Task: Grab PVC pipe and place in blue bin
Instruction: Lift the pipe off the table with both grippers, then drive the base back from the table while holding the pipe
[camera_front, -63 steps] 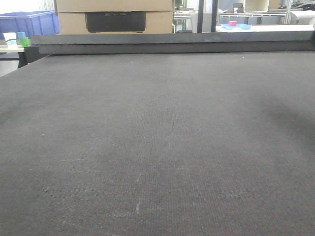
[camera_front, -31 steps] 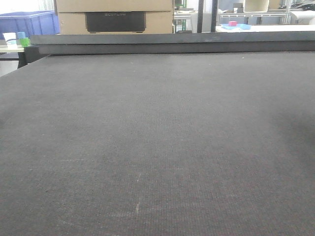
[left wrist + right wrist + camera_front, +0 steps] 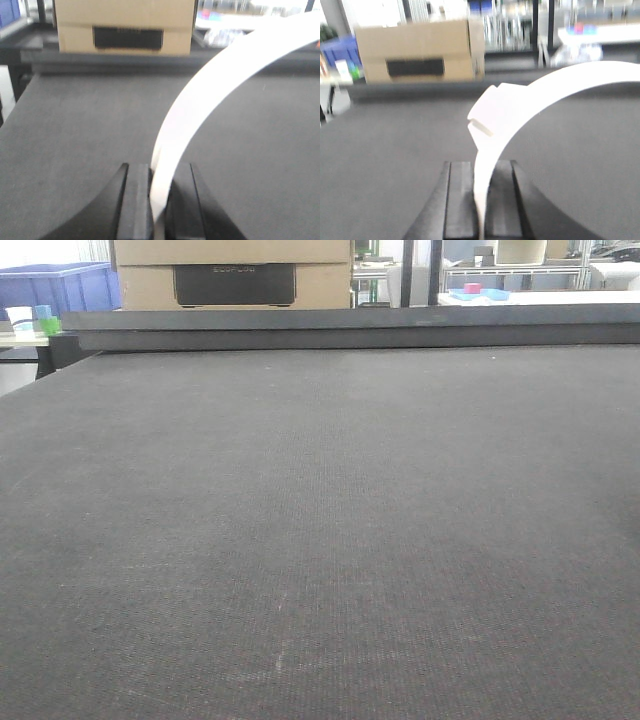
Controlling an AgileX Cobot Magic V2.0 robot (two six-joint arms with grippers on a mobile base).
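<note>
My left pincer (image 3: pixel 159 175) was empty, with its own white cable in view. The white arc swept toward two o'clock, clear of the dark table (image 3: pixel 75 140). My right pincer (image 3: pixel 480 172) was likewise empty.

The worktop (image 3: pixel 320 520) is one broad dark grey surface with a fine woven texture, lying flat all the way to a raised dark ledge (image 3: pixel 350 330) along its far side; faint pale scuffs (image 3: pixel 281 652) mark it near the front
</note>
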